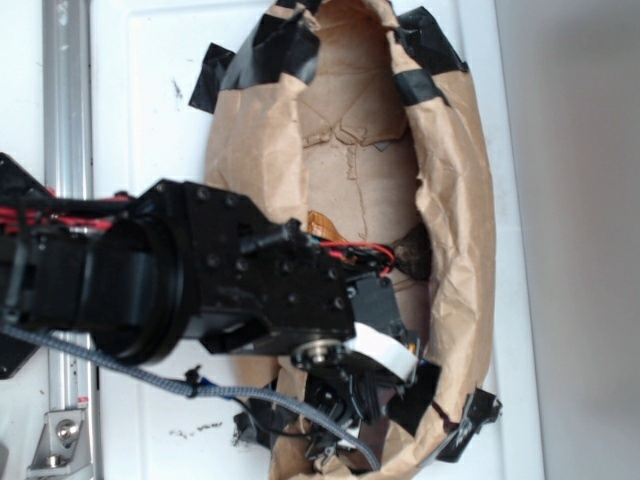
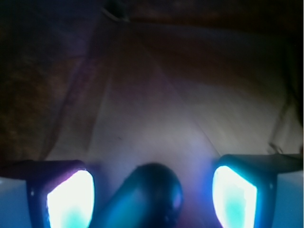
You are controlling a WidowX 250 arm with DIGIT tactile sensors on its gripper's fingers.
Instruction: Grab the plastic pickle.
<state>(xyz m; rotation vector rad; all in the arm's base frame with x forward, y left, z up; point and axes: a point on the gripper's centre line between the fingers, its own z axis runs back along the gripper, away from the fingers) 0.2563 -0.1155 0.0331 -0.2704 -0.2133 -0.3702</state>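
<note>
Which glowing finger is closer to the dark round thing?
The left finger in the wrist view; the rounded dark object sits nearer it than the right finger.

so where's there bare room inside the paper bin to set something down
The upper half of the paper-lined bin is bare brown floor, bordered by the black tape at the top rim and the crumpled right wall. The lower half is crowded: the arm fills it, and the gripper straddles the pickle.

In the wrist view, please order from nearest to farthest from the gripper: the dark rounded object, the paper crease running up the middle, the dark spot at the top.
1. Dark rounded object, between the gripper fingers.
2. Paper crease, ahead, mid-frame.
3. Dark spot, at the top, left of centre.
</note>
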